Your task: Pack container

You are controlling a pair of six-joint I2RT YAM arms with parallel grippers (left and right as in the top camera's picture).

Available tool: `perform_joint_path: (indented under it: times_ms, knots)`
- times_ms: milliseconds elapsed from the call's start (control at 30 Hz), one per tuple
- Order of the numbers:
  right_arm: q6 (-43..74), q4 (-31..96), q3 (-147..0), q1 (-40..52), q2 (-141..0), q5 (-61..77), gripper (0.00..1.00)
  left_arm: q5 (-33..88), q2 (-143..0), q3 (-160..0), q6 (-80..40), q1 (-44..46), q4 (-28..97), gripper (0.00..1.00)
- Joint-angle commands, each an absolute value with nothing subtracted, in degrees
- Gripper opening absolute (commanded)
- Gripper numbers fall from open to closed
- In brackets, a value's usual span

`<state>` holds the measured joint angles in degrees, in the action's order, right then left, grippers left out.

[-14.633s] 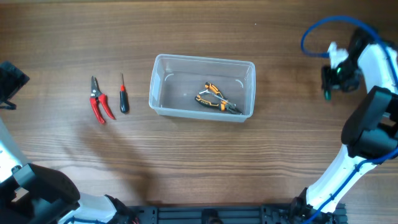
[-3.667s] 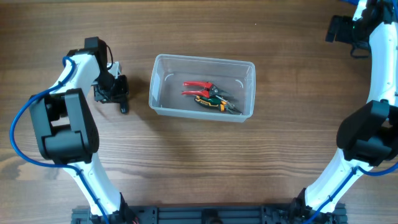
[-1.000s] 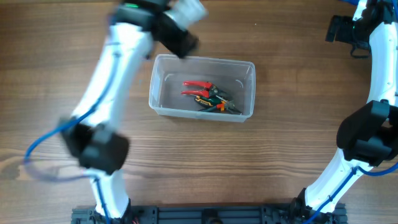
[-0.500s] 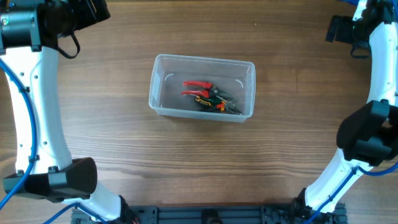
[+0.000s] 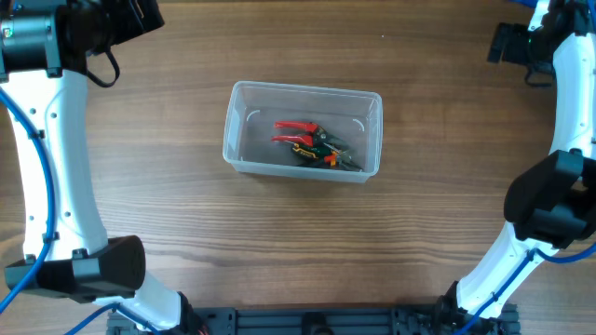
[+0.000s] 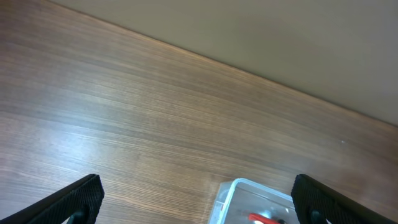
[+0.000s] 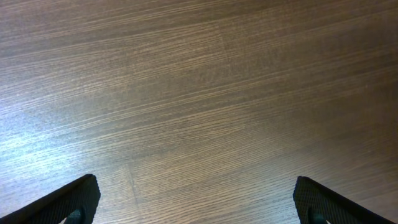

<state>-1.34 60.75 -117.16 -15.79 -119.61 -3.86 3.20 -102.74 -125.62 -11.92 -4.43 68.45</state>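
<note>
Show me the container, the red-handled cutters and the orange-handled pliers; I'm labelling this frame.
container (image 5: 307, 88): overhead view, far rim.
red-handled cutters (image 5: 294, 125): overhead view, upper red handle.
orange-handled pliers (image 5: 303, 151): overhead view, orange handle.

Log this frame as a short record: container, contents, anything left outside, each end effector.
container: clear, upright, centre of overhead view
contents: red-handled pruners and orange-and-black pliers, overlapping
outside container: no tools in view
left end effector: open, empty, top-left of overhead view
right end effector: open, empty, top-right of overhead view
</note>
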Motion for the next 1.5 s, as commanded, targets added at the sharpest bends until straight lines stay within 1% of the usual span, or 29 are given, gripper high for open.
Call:
perform_joint_path:
  times_ms: [0, 133, 233, 300, 400, 600, 700, 767, 933, 1033, 1100, 1233, 1467]
  knots:
    - [-1.5, 60.6, -117.7, -15.6, -118.7, -3.1, 1.0, 1.4, -97.6, -125.7, -12.2, -5.0, 63.3, 1.0]
    - [-1.5, 60.6, -117.7, -15.6, -118.7, -3.1, 1.0, 1.3, -89.5, -125.6, -12.2, -4.9, 57.7, 1.0]
    - [-1.5, 60.6, -117.7, -15.6, -118.7, -3.1, 1.0, 0.1, -80.4, -124.7, -11.2, -4.9, 58.2, 1.0]
    - [-1.5, 60.6, -117.7, -15.6, -118.7, -3.1, 1.0, -0.1, -73.4, -121.2, -9.2, -4.2, 58.3, 1.0]
    - [-1.5, 60.6, -117.7, -15.6, -118.7, -3.1, 1.0, -1.1, -59.2, -109.2, -6.3, -2.9, 58.2, 1.0]
    - [-1.5, 60.6, -117.7, -15.6, -118.7, -3.1, 1.0, -0.9, -33.1, -80.3, -6.4, -2.9, 53.6, 1.0]
    - [-1.5, 60.6, -117.7, -15.6, -118.7, -3.1, 1.0, 0.7, -24.3, -66.9, -6.4, -2.9, 48.1, 1.0]
    - [-1.5, 60.6, -117.7, -15.6, -118.7, -3.1, 1.0, 2.6, -19.4, -55.9, -6.4, -2.9, 40.8, 1.0]
    - [-1.5, 60.6, -117.7, -15.6, -118.7, -3.1, 1.0, 7.2, -14.9, -31.6, -6.4, -2.9, 23.9, 1.0]
    - [-1.5, 60.6, -117.7, -15.6, -118.7, -3.1, 1.0, 8.5, -14.3, -21.3, -6.4, -2.8, 14.7, 1.0]
    - [-1.5, 60.6, -117.7, -15.6, -118.7, -3.1, 1.0, 9.6, -13.1, -16.1, -6.5, -2.5, 10.5, 1.0]
    - [-1.5, 60.6, -117.7, -15.6, -118.7, -3.1, 1.0, 9.6, -9.0, -13.2, -6.4, -0.9, 10.7, 1.0]
    - [-1.5, 60.6, -117.7, -15.6, -118.7, -3.1, 1.0, 9.6, -4.5, -13.0, -6.4, -0.7, 18.8, 1.0]
